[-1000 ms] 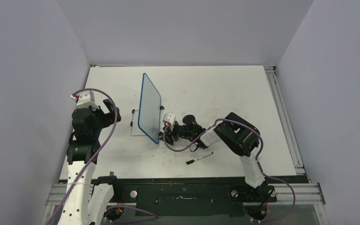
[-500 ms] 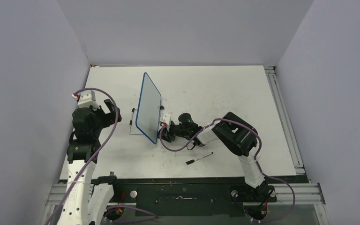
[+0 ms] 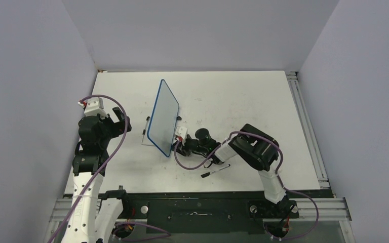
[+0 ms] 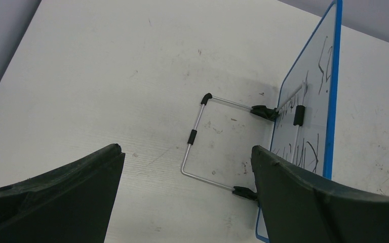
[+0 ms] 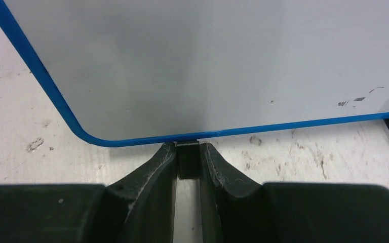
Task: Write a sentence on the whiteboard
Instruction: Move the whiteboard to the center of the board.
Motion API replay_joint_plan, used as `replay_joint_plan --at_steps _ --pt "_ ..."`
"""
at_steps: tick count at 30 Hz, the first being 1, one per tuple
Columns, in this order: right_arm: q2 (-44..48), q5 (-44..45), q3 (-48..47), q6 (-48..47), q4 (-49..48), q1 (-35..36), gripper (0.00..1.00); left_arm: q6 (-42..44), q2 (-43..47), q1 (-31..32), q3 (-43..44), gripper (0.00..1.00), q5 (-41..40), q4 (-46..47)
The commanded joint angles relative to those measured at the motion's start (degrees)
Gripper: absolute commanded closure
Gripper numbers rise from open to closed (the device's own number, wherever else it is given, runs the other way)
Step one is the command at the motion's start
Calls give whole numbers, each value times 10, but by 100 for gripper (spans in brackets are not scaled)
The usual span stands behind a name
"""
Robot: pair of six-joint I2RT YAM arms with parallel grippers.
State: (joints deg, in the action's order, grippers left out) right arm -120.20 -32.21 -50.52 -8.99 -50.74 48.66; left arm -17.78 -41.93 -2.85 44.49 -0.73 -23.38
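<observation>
Overhead view of a white table [image 3: 233, 96] with two black robot arms mounted at its near edge. Nearest, a thin marker pen [image 3: 215, 170] lies loose on the table beside the right arm, touched by neither claw.

Just beyond it, the right arm reaches left and low across the table. The right gripper [image 3: 181, 147] is at the near lower corner of the whiteboard [image 3: 163, 117]. In the right wrist view, the right gripper [image 5: 187, 158] is clenched, grasping the whiteboard [image 5: 207, 61] by a small black foot [image 5: 187, 163] under its blue lower edge. This side of the board is almost bare, with only a few small dark specks.

The whiteboard stands on edge left of the table's centre. It runs from near to far and leans over to one side. A wire stand [image 3: 144, 132] sticks out from its left side.

On the far left, the left gripper [image 3: 117, 119] hangs above the table, well apart from the board. In the left wrist view, the left gripper [image 4: 186, 151] is released, with its fingers [image 4: 55, 202] spread wide and holding nothing. Beyond them are the wire stand [image 4: 195, 136] and the whiteboard [image 4: 316, 91]. The sentence [image 4: 304, 147] shows on this side as slanting black strokes, too steeply angled to read.
</observation>
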Motion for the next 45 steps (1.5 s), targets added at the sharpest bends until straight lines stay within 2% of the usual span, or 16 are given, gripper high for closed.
replay_joint_plan --at_steps 1,8,14,19,32,36,45 --pt "39 80 66 49 -25 13 95 4 1 -6 5 4 7 11" --pt "94 204 137 88 -65 40 95 3 3 -6 4 4 7 11" --pt "116 346 171 119 -80 84 95 1 3 -6 4 4 7 12" --pt "123 462 190 181 -97 109 95 1 4 -6 4 4 7 13" --pt "117 745 167 303 -24 194 95 -2 5 0 4 4 6 11" --pt "104 780 137 356 46 202 95 -2 5 4 4 4 6 11" --pt "97 778 119 398 62 212 93 -2 5 9 4 4 4 10"
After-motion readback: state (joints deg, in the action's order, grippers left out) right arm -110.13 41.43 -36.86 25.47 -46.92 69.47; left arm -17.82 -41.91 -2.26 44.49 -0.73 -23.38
